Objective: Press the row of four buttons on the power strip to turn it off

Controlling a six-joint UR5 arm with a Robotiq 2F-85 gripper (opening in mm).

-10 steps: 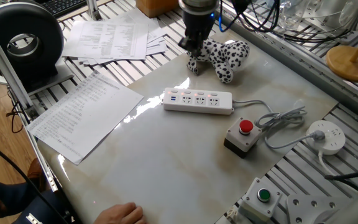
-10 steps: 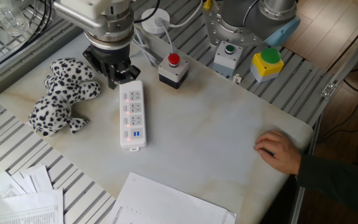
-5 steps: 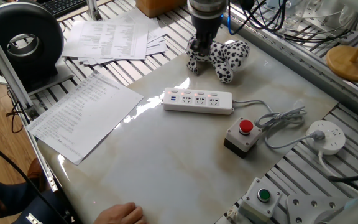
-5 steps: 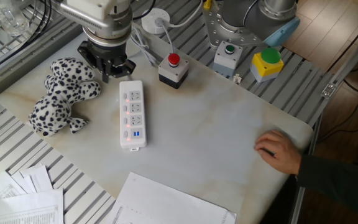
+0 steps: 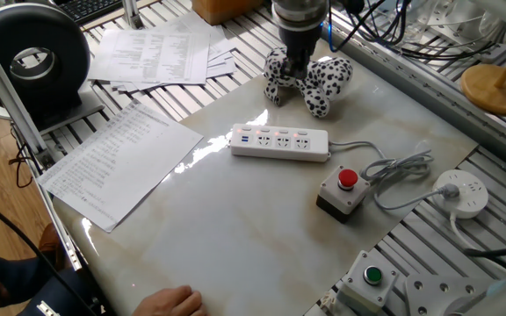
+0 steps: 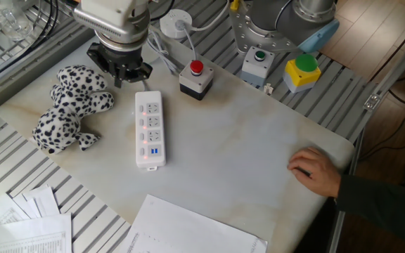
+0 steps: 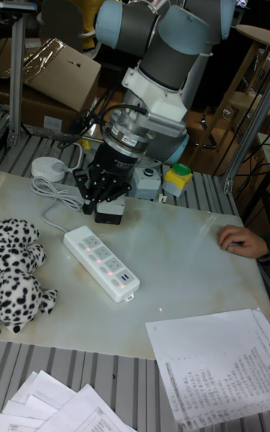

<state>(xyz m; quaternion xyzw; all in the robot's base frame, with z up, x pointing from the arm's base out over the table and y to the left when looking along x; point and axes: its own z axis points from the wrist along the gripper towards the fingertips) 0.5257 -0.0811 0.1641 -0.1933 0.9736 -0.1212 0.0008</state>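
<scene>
From my remote station I see the bench (image 6: 259, 140), a pale glossy slab, with the UR5 arm (image 7: 172, 34) reaching down over its far side. Loose printed sheets (image 5: 121, 158) lie at one end of the bench. A spotted plush dog (image 6: 65, 105) lies beside the power strip (image 6: 149, 128), near but not touching it. The power strip lies flat near the middle of the bench, cord (image 5: 393, 171) trailing toward the round white socket (image 5: 462, 193). The red button box (image 6: 195, 79) sits just beyond the cord end of the strip. The green button box (image 6: 259, 62) stands off the slab, on the slatted frame. The gripper (image 6: 121, 69) hovers above the bench just past the strip's cord end, between plush dog and red button box, not touching the strip; its fingers are together. A person's hand (image 6: 315, 171) rests on the bench edge. The four buttons (image 6: 143, 126) run in a line along the strip, small red marks lit.
</scene>
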